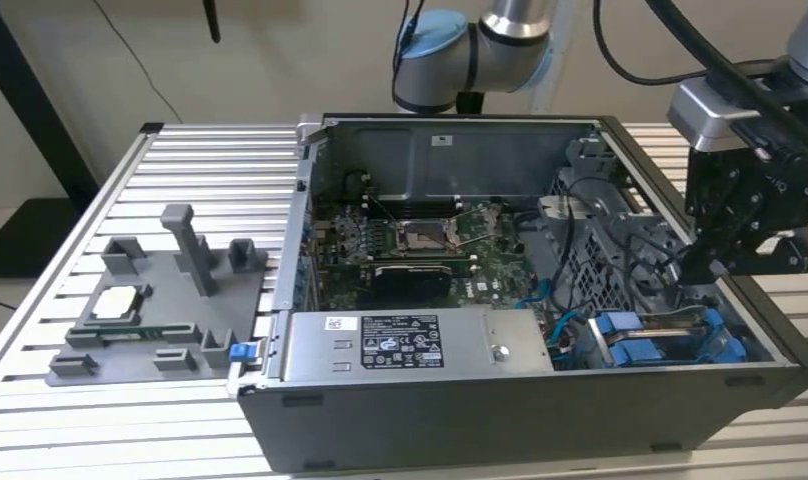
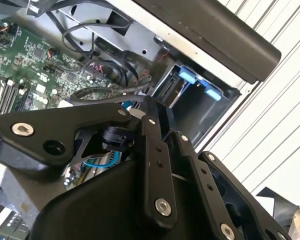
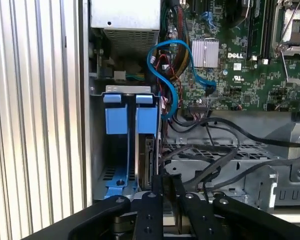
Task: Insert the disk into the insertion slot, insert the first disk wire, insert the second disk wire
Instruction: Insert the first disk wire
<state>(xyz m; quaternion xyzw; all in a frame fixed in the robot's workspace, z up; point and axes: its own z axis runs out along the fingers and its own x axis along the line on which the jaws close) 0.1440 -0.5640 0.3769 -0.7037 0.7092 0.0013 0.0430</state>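
Disk (image 3: 149, 160) stands on edge, seated in insertion slot (image 3: 108, 174), at 4 o'clock of case (image 1: 511, 420) in exterior view. Gripper (image 1: 704, 272) hangs above at 3 o'clock, probably positioned for wiring near black cables. Grip state: closed, nothing clearly held.

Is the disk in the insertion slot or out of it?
In, as far as shows: the disk stands inside the insertion slot, its blue tab at the mouth, beside another blue carrier.

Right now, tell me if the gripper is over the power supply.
No: the gripper hangs by the blue carriers, apart from the power supply.
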